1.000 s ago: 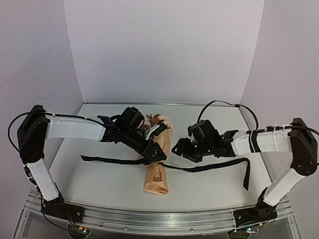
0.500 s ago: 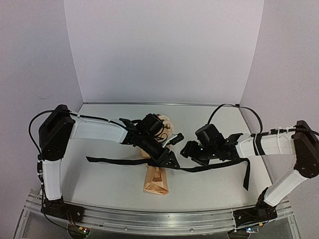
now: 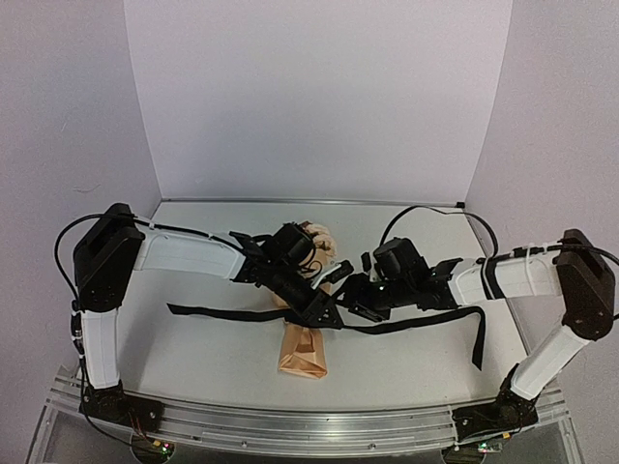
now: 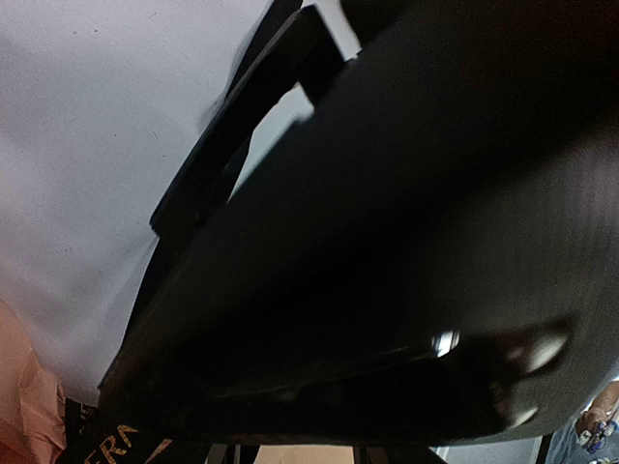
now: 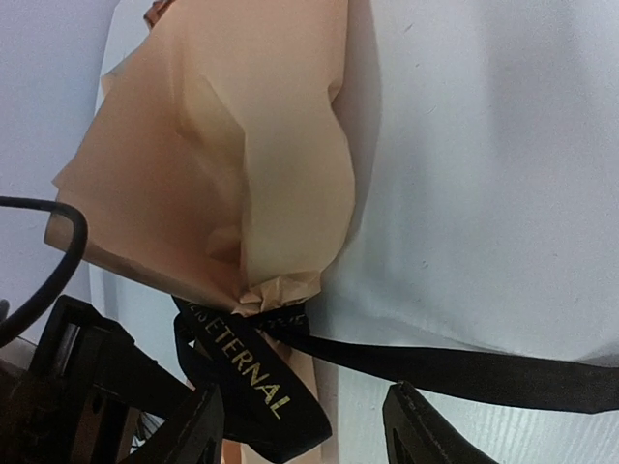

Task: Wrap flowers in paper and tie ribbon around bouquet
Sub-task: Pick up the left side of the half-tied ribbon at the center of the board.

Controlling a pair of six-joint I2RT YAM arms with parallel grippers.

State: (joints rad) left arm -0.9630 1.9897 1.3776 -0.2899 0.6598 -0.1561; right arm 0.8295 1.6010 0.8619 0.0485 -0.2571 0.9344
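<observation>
Tan kraft paper [image 5: 242, 174], black ribbon [image 5: 242, 372] with gold lettering, cream and pink flowers [image 3: 321, 235], white table [image 5: 484, 145].

Tan kraft-paper cone bouquet [image 3: 303, 356]: lies flat, gathered waist right under left gripper [image 3: 324, 311], narrow end nearer than it, cream and pink blooms [image 3: 317, 235] beyond. Long narrow black ribbon with gold lettering [image 5: 253, 379]: wraps that waist, loops between right gripper [image 5: 306, 401] fingers, trails outward both sides.
</observation>
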